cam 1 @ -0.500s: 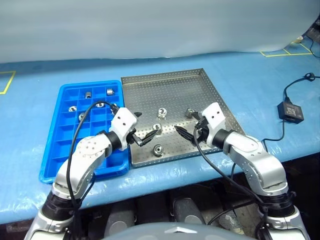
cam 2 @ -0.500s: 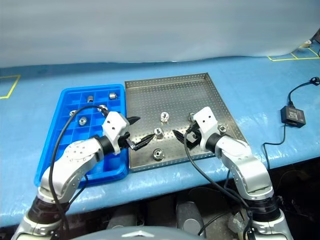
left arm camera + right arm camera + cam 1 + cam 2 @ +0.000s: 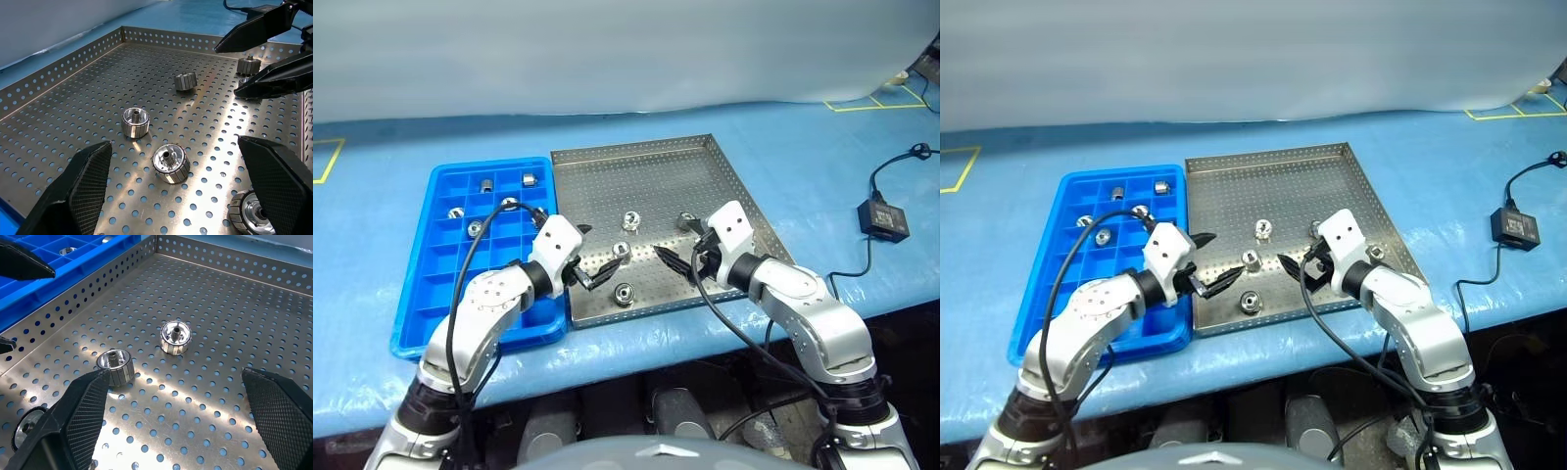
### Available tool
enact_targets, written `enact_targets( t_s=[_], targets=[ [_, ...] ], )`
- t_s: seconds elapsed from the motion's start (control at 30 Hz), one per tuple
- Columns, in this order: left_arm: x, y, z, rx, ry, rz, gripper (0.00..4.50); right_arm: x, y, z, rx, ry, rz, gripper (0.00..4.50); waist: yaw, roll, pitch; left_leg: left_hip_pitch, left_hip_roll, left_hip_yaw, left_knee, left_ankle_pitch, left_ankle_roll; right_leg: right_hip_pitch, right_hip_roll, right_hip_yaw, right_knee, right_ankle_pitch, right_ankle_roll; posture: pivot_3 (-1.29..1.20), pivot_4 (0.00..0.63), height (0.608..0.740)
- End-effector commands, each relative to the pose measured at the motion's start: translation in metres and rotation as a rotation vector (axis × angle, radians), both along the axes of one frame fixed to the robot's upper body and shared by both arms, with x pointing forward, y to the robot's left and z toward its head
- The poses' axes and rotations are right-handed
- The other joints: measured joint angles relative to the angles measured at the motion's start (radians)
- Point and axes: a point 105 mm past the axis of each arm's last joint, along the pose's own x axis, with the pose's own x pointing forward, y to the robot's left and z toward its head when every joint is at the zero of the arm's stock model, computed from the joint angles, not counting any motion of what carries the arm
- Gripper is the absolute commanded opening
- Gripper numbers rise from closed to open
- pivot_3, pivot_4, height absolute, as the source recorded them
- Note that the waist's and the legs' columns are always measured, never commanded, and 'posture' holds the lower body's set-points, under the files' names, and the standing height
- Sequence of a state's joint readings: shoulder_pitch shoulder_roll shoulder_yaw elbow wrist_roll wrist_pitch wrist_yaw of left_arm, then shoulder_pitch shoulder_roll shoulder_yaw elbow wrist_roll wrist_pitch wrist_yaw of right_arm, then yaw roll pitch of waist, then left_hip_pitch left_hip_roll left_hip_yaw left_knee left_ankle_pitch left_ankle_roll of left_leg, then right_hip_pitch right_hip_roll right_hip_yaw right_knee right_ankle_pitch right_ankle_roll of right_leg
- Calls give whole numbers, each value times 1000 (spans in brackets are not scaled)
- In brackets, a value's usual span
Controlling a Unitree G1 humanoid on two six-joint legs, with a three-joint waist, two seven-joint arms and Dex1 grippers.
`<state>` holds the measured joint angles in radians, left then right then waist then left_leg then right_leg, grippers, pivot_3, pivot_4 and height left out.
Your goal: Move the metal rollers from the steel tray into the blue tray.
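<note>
Head stereo pair looked down from above over steel tray, wrist cameras sat low, close, facing each other across its floor.

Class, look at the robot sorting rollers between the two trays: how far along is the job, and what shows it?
Done: about five rollers already sit in compartments of the blue tray, e.g. one.
In hand: nothing. The left gripper and right gripper are both open above the steel tray.
Left: at least five rollers, such as one, still lie on the steel tray.

Metal rollers across steel tray, blue tray
</note>
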<state>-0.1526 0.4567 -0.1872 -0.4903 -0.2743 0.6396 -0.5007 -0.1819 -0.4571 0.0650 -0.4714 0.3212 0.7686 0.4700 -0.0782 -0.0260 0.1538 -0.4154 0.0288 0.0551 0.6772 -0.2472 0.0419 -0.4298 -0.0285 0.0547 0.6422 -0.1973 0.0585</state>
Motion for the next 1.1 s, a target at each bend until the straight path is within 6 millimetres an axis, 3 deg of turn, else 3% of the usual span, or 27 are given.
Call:
enact_targets(
  t_s=[0.03, 0.47, 0.73, 0.87, 1.1],
  targets=[
    [2, -2, 8, 1, -41, -8, 4459, -1, 3, 12, 2, -48, 16, 4500, 0, 0, 0, 0, 0, 0, 0, 0, 0, 0, 0, 0, 0, 0, 0, -123, 150, 740],
    [6, -4, 1, 24, -16, -17, 4459, -1, -5, 11, 15, -58, -41, 4500, -7, 0, 0, 0, 0, 0, 0, 0, 0, 0, 0, 0, 0, 0, 0, -154, 150, 740],
    [11, -6, -2, 43, -1, -13, 4459, -2, 1, 11, 13, -60, -28, 4500, -14, 0, 0, 0, 0, 0, 0, 0, 0, 0, 0, 0, 0, 0, 0, -169, 150, 740],
    [19, -16, -3, 43, 13, -23, 4459, -5, 5, 8, 16, -43, -13, 4500, -14, 0, 0, 0, 0, 0, 0, 0, 0, 0, 0, 0, 0, 0, 0, -163, 150, 740],
    [41, -23, -19, 234, 29, -32, 4459, -14, 12, 10, 18, -59, 31, 4500, -20, 0, 0, 0, 0, 0, 0, 0, 0, 0, 1, 0, 0, 0, 0, -207, 150, 740]
  ],
)
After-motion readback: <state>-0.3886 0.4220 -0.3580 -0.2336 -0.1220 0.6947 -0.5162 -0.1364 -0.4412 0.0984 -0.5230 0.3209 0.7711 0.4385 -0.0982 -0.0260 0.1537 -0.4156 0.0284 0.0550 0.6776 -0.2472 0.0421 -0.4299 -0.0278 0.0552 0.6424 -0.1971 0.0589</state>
